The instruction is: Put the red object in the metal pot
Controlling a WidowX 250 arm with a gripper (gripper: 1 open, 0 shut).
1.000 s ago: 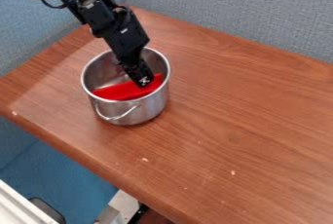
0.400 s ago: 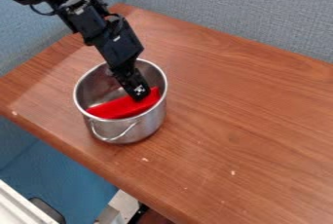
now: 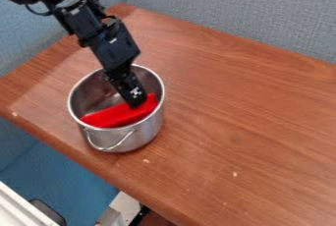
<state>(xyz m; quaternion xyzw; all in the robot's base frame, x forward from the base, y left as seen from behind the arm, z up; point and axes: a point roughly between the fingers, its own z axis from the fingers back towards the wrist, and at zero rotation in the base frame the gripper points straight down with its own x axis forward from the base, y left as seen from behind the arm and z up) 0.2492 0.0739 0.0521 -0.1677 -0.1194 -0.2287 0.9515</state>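
Observation:
The metal pot [image 3: 141, 130] stands on the left part of the wooden table, its loop handle [image 3: 114, 148] facing the front edge. Inside it the red object [image 3: 105, 117] lies tilted, its upper end toward the right wall. My gripper [image 3: 137, 98] reaches down into the pot from the upper left, its black fingers shut on the upper end of the red object. The fingertips are in plain view inside the pot.
The brown wooden table [image 3: 237, 83] stretches to the right and back. Its front-left edge [image 3: 59, 146] runs close to the pot, with blue floor below. A blue-grey wall [image 3: 250, 4] stands behind the table.
The gripper has moved toward the front left, and the pot has slid the same way with it. The red object lies about as deep inside as before.

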